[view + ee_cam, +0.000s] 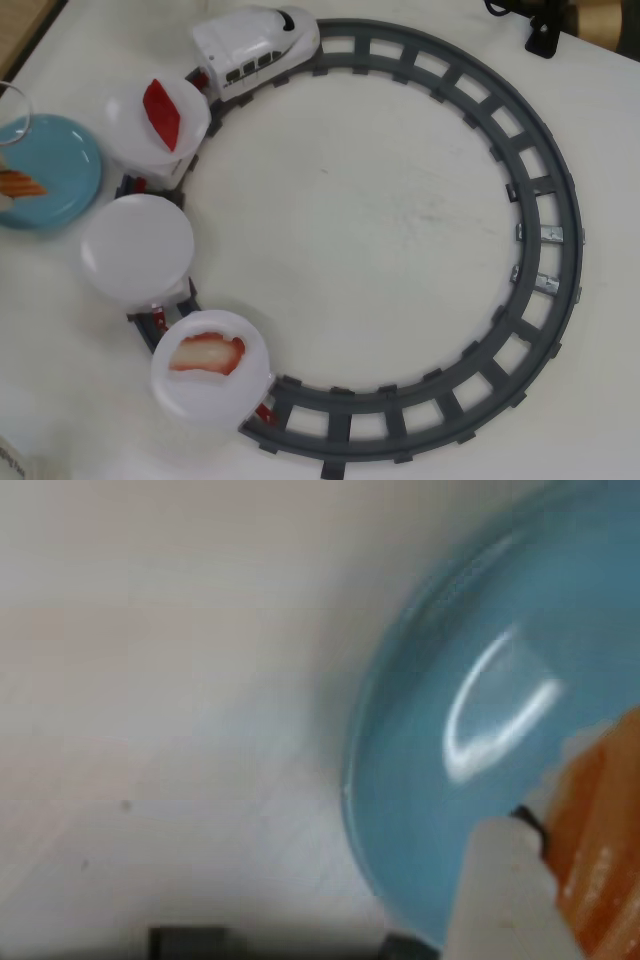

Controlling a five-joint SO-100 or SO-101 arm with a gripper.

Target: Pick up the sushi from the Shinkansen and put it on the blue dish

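You've got a white table (pixel 360 220) filling the overhead view, faintly scuffed, evenly lit. A strip of wood (pixel 22 22) shows top left, and dark gear (pixel 545 30) sits top right.
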